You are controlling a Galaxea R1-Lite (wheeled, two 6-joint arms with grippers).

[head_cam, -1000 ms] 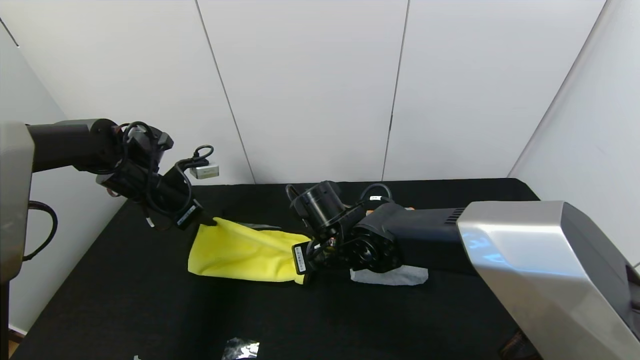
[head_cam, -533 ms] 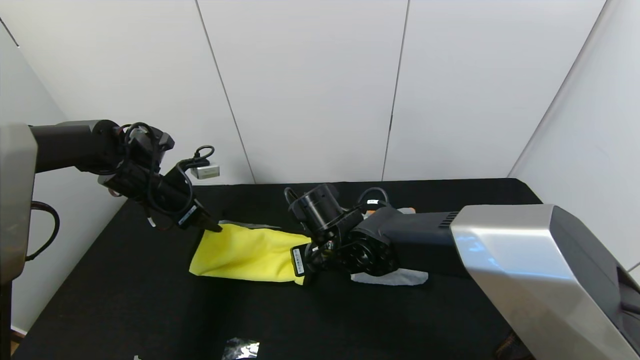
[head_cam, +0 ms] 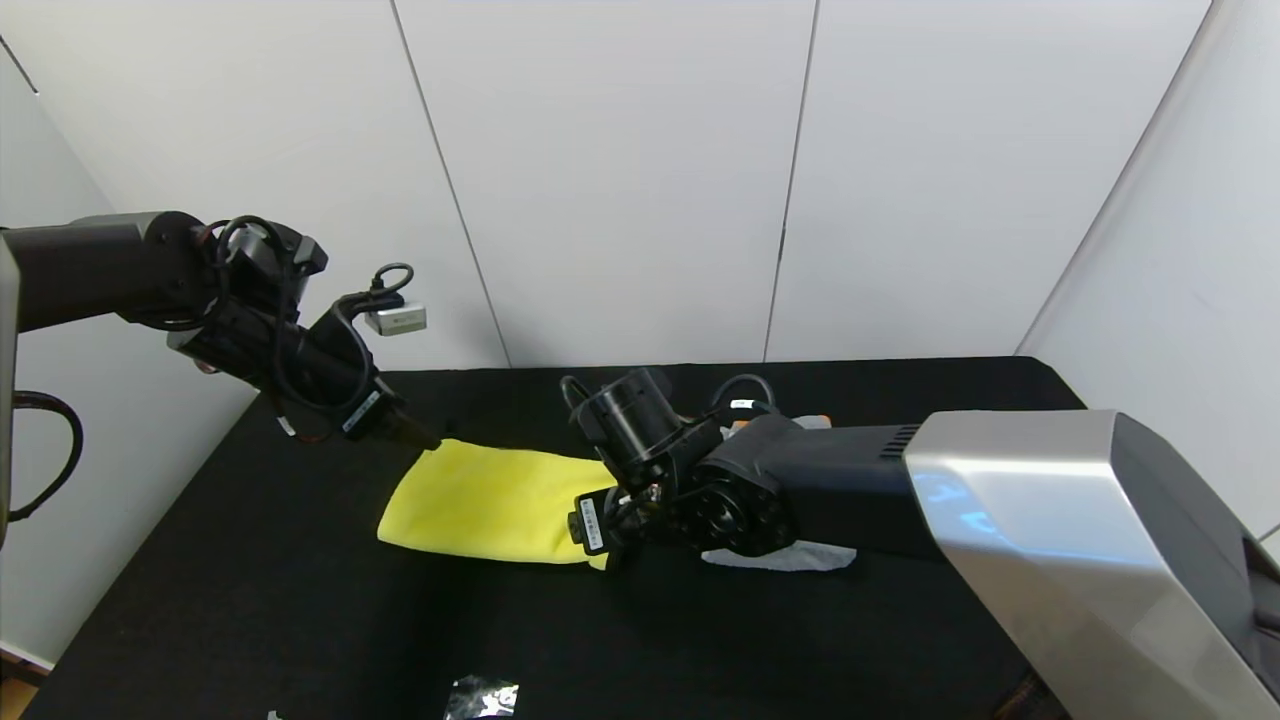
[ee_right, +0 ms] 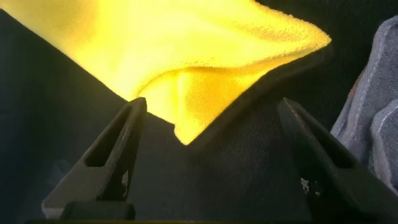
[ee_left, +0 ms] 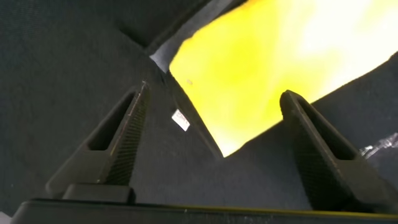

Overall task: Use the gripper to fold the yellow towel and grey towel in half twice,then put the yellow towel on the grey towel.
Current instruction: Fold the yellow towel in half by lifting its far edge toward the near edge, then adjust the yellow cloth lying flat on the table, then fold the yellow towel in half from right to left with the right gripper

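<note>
The yellow towel (head_cam: 490, 498) lies folded on the black table (head_cam: 300, 620), left of centre. My left gripper (head_cam: 425, 439) is open and empty just above the towel's far left corner; its wrist view shows the towel (ee_left: 267, 62) between and beyond the fingers (ee_left: 121, 140). My right gripper (head_cam: 600, 545) is open at the towel's near right corner, and a yellow fold (ee_right: 186, 43) lies just ahead of its jaws (ee_right: 212, 102). The grey towel (head_cam: 790, 556) lies mostly hidden under my right arm; its edge shows in the right wrist view (ee_right: 373, 124).
A small white label (ee_left: 180, 119) lies on the black cloth beside the yellow towel's corner. A crumpled shiny scrap (head_cam: 482, 696) sits at the table's front edge. White walls close the table at the back and on both sides.
The towel's raised far left corner has come down flat. My left gripper has opened and lifted slightly, letting go of the towel. My right gripper has edged slightly left.
</note>
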